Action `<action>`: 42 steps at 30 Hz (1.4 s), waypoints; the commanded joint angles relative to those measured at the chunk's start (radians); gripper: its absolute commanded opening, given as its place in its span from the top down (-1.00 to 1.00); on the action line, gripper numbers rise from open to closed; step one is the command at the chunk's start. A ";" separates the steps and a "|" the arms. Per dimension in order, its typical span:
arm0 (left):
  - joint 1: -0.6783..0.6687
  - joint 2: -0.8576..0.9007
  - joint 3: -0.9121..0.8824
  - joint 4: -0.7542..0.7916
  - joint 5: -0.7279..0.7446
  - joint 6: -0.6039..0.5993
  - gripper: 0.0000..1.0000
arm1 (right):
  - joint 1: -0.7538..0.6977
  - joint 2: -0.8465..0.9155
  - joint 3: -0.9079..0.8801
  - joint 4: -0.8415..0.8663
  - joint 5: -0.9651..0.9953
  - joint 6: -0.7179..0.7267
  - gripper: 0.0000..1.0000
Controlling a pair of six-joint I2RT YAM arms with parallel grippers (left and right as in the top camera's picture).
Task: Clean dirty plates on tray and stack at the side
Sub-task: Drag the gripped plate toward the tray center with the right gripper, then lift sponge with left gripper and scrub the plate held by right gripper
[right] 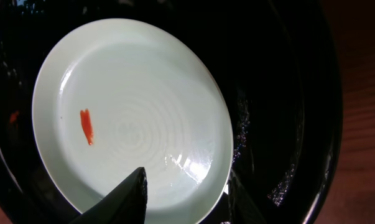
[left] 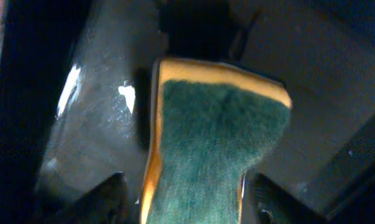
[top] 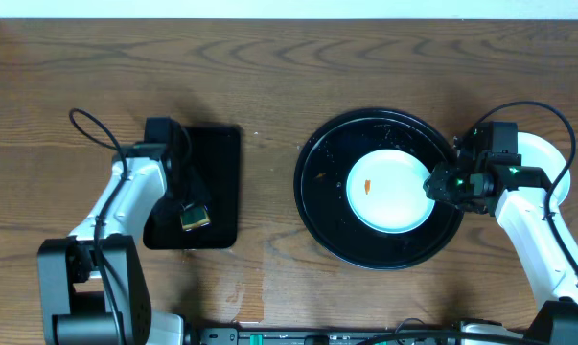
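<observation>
One pale mint-blue plate (top: 389, 192) with a small orange smear (top: 367, 186) lies in the round black tray (top: 317, 206). My right gripper (top: 432, 184) is open at the plate's right edge. In the right wrist view one finger is over the plate (right: 131, 106) and the other is outside its rim, so the gripper (right: 187, 183) straddles the rim above the tray (right: 280, 93). My left gripper (top: 195, 217) is closing on a green and yellow sponge (left: 218, 137) over the rectangular black tray (top: 217, 153). A pale plate (top: 547, 153) lies right of the round tray, partly hidden by my right arm.
A small orange spot (top: 319, 175) sits on the round tray's floor left of the plate. The rectangular tray's surface looks wet in the left wrist view (left: 100, 124). Brown wooden table (top: 269, 77) lies all round.
</observation>
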 commanded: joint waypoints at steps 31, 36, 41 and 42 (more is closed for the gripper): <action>-0.073 -0.101 0.114 -0.079 0.113 0.179 0.85 | -0.037 0.014 0.012 0.058 0.149 -0.082 0.18; -0.146 -0.101 0.228 -0.155 0.113 0.184 0.85 | -0.060 0.080 0.012 0.084 0.089 -0.151 0.17; -0.260 -0.101 0.323 -0.165 0.113 0.150 0.85 | -0.081 0.160 0.012 0.131 -0.078 -0.314 0.21; -0.283 -0.101 0.333 -0.158 0.113 0.129 0.85 | -0.083 0.177 0.012 0.142 -0.142 -0.347 0.20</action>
